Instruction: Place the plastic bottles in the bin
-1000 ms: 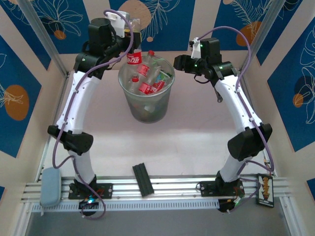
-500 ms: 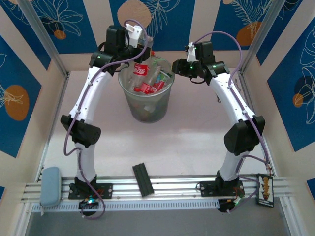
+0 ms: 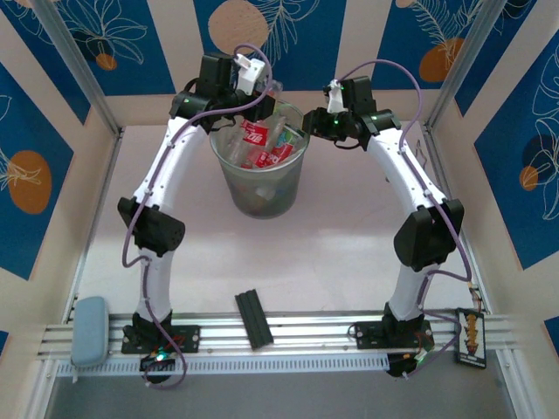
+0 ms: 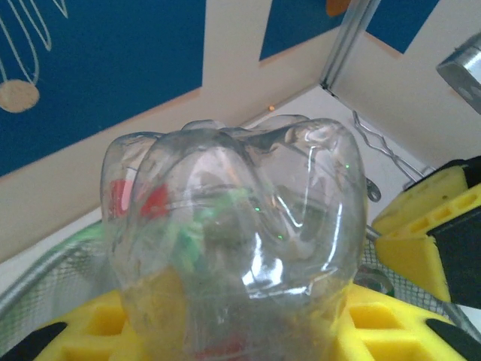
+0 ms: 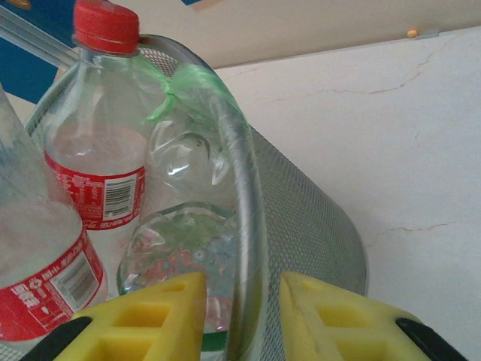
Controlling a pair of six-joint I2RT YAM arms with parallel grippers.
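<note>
— What colour are the plastic bottles [image 5: 90,173]?
— Clear, with red caps and red-and-white labels; a touch of green on one.
— The bin [image 3: 258,188]?
— Grey, see-through, finely meshed.
— The right hand [image 5: 242,308]?
— Yellow pads [image 5: 158,320].
— The walls [image 3: 297,44]?
— Blue, with white leaf outlines and orange discs. The tabletop [image 3: 332,253] is pale pink.

Blue leaf-print walls [image 3: 297,35], pale pink tabletop [image 3: 332,253]

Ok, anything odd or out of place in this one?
Yes: the right gripper straddles the rim of the bin, one finger inside and one outside, instead of a bottle; whether it pinches the rim is unclear. The bin is heaped, with a red-capped bottle poking above the rim.
</note>
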